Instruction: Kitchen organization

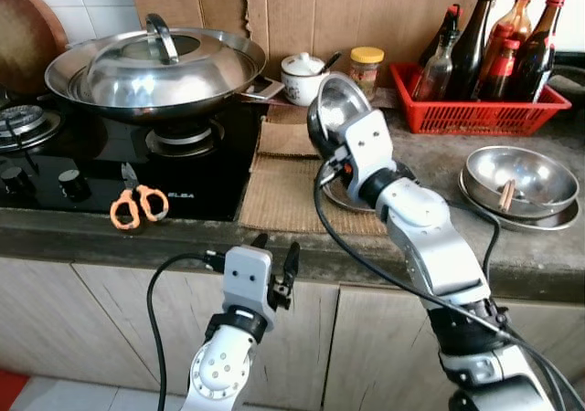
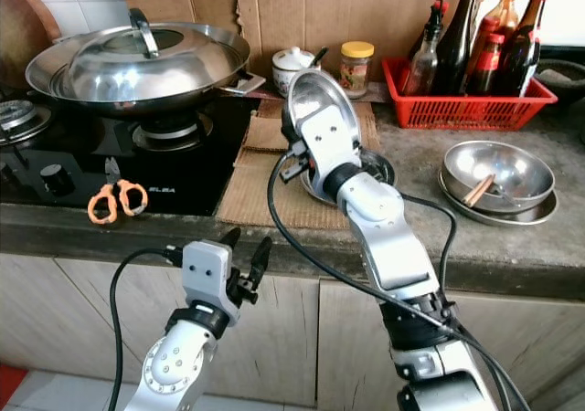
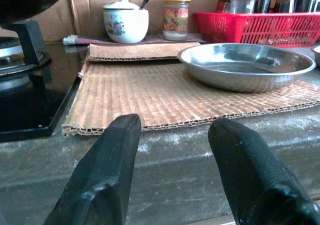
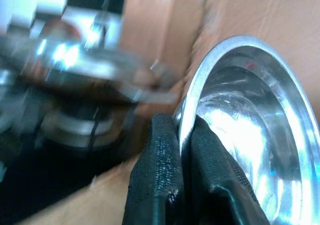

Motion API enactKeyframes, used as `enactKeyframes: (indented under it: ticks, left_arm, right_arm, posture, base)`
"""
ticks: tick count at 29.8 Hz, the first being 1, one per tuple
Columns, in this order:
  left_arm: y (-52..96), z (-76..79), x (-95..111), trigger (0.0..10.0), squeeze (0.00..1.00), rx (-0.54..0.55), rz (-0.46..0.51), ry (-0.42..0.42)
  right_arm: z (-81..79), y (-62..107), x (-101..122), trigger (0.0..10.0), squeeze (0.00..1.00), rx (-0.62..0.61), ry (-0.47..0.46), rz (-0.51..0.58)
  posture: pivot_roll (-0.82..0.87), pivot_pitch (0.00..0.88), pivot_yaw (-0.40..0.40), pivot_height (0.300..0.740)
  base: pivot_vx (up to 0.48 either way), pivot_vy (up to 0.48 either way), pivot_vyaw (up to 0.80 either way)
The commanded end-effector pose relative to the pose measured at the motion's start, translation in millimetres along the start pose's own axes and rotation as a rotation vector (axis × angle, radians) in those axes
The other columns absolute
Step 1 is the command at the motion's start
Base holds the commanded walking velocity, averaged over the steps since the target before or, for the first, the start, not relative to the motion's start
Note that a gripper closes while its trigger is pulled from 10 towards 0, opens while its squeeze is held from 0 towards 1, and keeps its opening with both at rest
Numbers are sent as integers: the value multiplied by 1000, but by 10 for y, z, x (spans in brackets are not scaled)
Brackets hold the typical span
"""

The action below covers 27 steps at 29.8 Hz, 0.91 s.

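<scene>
On the surface (image 1: pixel 539 247), a wok (image 1: pixel 155 68) sits on the stove (image 1: pixel 110 155) at the left, with scissors (image 1: pixel 137 205) before it. A cardboard mat (image 1: pixel 292 192) lies right of the stove with a plate (image 3: pixel 247 65) on it, and a sugar pot (image 1: pixel 303 76) and jar (image 1: pixel 366 68) stand behind. Farther right, a basket (image 1: pixel 480 114) of bottles (image 1: pixel 475 41) stands at the back, and stacked bowls (image 1: pixel 516 184) sit before it.
</scene>
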<state>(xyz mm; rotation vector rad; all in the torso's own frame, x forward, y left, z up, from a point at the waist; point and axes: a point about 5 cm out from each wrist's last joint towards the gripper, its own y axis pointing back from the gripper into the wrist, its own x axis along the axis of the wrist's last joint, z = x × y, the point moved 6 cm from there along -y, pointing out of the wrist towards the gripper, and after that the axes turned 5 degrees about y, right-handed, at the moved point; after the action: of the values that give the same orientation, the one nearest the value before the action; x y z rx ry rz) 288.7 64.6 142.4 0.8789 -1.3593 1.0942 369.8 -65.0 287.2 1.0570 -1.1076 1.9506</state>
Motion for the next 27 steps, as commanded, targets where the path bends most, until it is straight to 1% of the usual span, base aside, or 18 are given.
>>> enactKeyframes:
  ticks: [1, 3, 5, 9, 11, 15, 21, 27]
  left_arm:
    - [-8, -34, 52, 10000, 0, 14, 22, -15]
    - [-19, -46, 70, 10000, 0, 19, 28, -16]
    - [-23, -49, 77, 10000, 0, 21, 31, -17]
    - [-16, -51, 76, 10000, 0, 20, 30, -12]
    - [-16, -51, 76, 10000, 0, 20, 30, -12]
    - [-10, -47, 71, 10000, 0, 18, 27, -12]
    - [-12, -49, 77, 10000, 0, 17, 30, -10]
    - [-13, -35, 73, 10000, 0, 10, 28, -8]
  right_arm:
    - [84, 67, 176, 0, 0, -66, -16, 84]
    - [80, 130, 214, 0, 0, -96, -34, 110]
    - [71, 157, 214, 0, 0, -107, -44, 114]
    - [10, 242, 152, 0, 0, -116, -62, 104]
    - [10, 242, 152, 0, 0, -116, -62, 104]
    - [-22, 316, 104, 0, 0, -111, -71, 94]
    - [-3, 356, 99, 0, 0, -120, -73, 96]
    - [10, 331, 146, 0, 0, -125, -79, 113]
  posture:
    - [37, 0, 1, 740]
    - [35, 0, 5, 740]
    - [36, 0, 5, 740]
    - [36, 1, 7, 740]
    - [36, 1, 7, 740]
    - [35, 2, 8, 740]
    - [31, 5, 10, 740]
    - [33, 4, 9, 740]
  base:
    - [0, 0, 0]
    - [0, 0, 0]
    - [0, 0, 0]
    - [0, 0, 0]
    - [0, 0, 0]
    - [0, 0, 0]
    - [-256, 0, 0]
    - [-284, 0, 0]
